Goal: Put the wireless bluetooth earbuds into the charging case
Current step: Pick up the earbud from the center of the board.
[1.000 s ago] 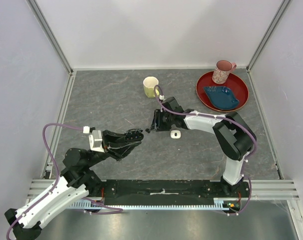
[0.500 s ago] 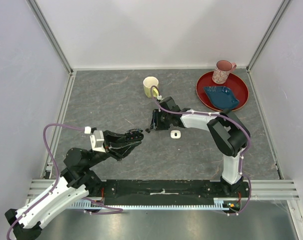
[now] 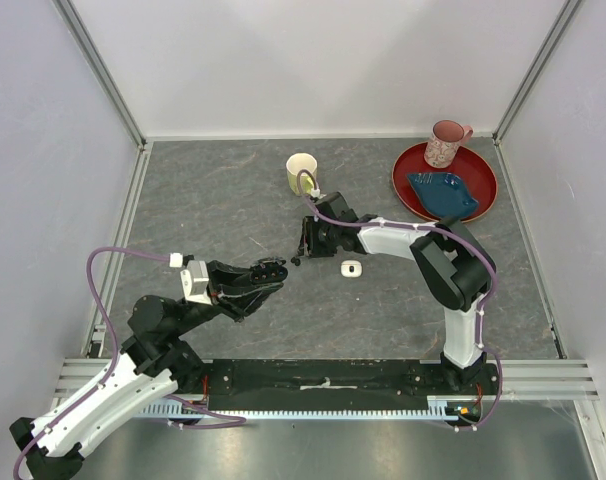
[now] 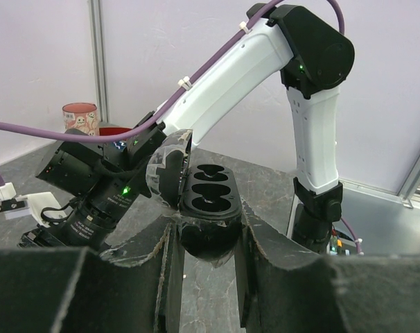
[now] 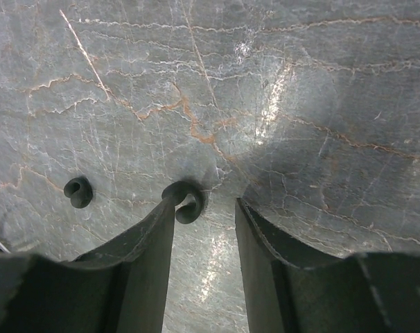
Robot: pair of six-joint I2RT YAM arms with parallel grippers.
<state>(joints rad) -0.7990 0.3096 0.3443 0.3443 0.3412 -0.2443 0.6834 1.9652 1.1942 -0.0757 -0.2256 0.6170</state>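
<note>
My left gripper [image 3: 270,270] is shut on an open black charging case [image 4: 210,198], held above the table with its lid [image 4: 167,173] up and its two sockets empty. My right gripper [image 5: 206,205] points down at the table just beyond it, open. A black earbud [image 5: 190,203] lies on the table against the tip of its left finger [image 5: 154,229]. A second black earbud [image 5: 78,191] lies to the left, outside the jaws. In the top view the right gripper [image 3: 303,250] is close to the case. No white earbuds can be made out.
A small white object [image 3: 351,268] lies on the table right of the right gripper. A yellow mug [image 3: 302,172] stands behind it. At the back right, a red plate [image 3: 483,200] carries a pink mug [image 3: 446,142] and a blue dish [image 3: 445,193].
The right arm's wrist has shifted slightly left toward the case. The left arm and the case have stayed put.
</note>
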